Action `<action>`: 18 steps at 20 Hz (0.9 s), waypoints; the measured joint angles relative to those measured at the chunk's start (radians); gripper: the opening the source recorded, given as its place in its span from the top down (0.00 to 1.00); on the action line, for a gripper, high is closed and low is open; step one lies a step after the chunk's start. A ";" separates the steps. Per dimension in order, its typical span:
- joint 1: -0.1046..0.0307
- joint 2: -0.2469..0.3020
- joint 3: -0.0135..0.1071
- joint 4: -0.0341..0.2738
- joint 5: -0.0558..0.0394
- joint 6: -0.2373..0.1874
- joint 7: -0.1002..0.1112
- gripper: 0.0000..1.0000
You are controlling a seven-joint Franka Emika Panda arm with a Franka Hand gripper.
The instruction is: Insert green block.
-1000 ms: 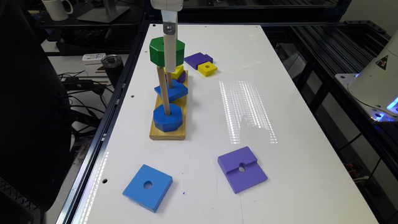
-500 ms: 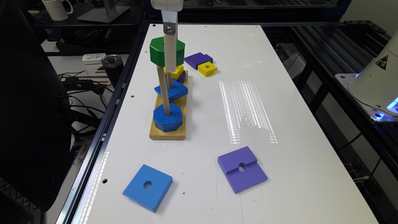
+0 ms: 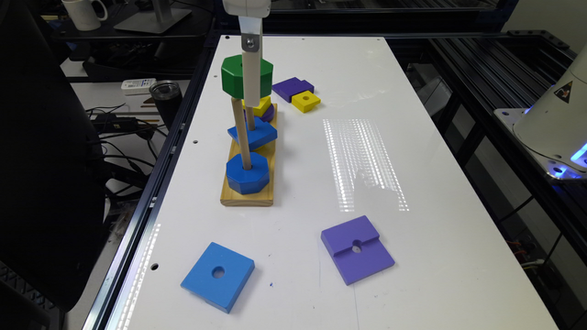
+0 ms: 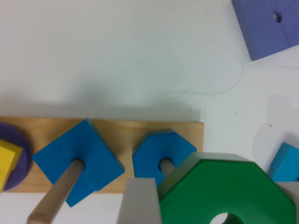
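1. The hand grips the green block, fingers clamped on its sides, holding it flat in the air.
2. The block sits over the tip of the wooden peg that rises through the blue octagonal block on the wooden base.
3. The block's hole looks slightly off the peg tip, so I judge alignment must precede lowering.

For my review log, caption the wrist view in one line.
Gripper holding the green octagonal wooden block above the wooden peg base, beside the peg carrying the blue octagonal block.
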 joint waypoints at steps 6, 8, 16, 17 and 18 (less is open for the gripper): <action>-0.001 0.000 0.000 0.000 0.0000 0.004 -0.001 1.00; -0.002 0.000 0.000 0.001 0.0000 0.009 -0.001 1.00; -0.003 0.017 0.000 0.010 0.0000 0.038 -0.001 1.00; -0.003 0.019 0.000 0.012 0.0000 0.039 -0.001 1.00; -0.003 0.020 0.000 0.014 0.0000 0.039 -0.001 1.00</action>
